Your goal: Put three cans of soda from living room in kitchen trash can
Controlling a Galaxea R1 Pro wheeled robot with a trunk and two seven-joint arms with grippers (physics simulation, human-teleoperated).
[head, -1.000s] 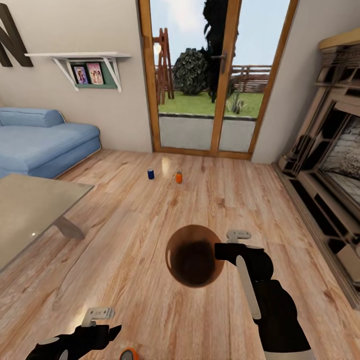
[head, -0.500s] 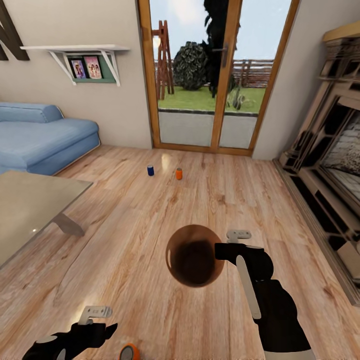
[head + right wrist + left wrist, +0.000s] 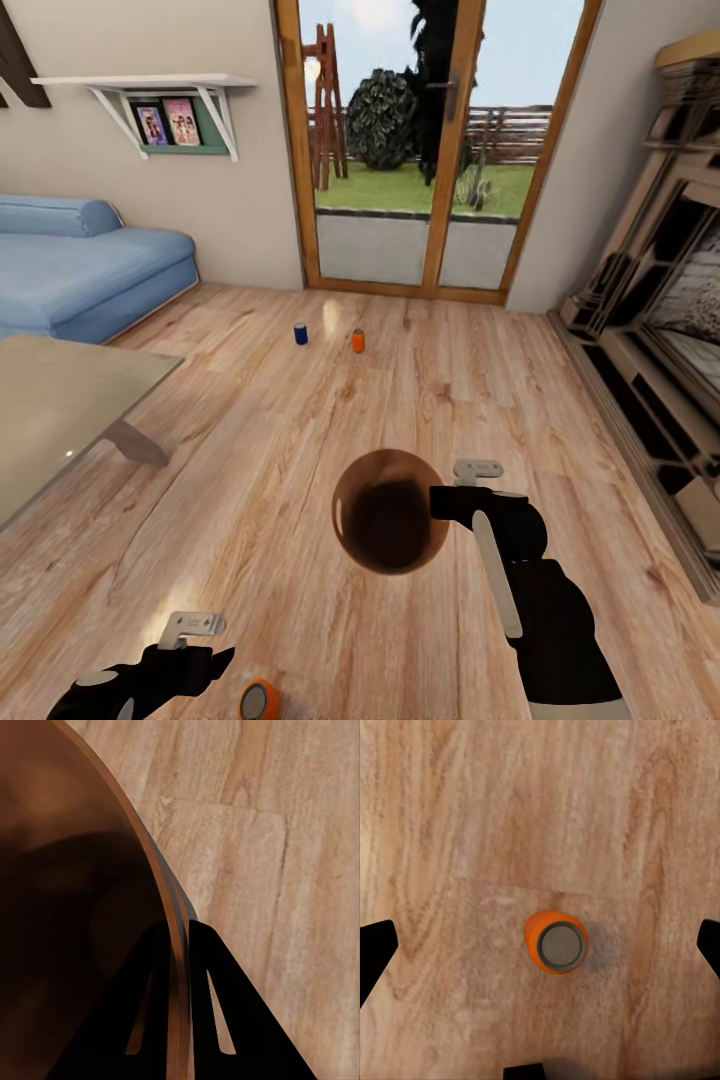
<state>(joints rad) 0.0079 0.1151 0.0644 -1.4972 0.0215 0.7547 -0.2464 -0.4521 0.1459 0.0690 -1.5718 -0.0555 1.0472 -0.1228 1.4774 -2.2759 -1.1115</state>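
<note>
Orange cans number two, one [image 3: 259, 700] upright beneath the spread-jawed left gripper [image 3: 540, 945], another [image 3: 358, 341] beside one dark blue can [image 3: 300, 334] near the glass doors [image 3: 400, 150]. Right gripper [image 3: 178, 937] pinches the round bin's [image 3: 385, 510] rim.

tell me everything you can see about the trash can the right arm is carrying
The trash can is a small round bin seen from above, its open mouth facing up. Its inside looks warm brown and wood-like, darkening to a shadowed bottom; no can shows in it. The right gripper is shut on its rim, one finger inside the wall and one outside, holding it above the wood-plank floor. Its outer wall hardly shows.
</note>
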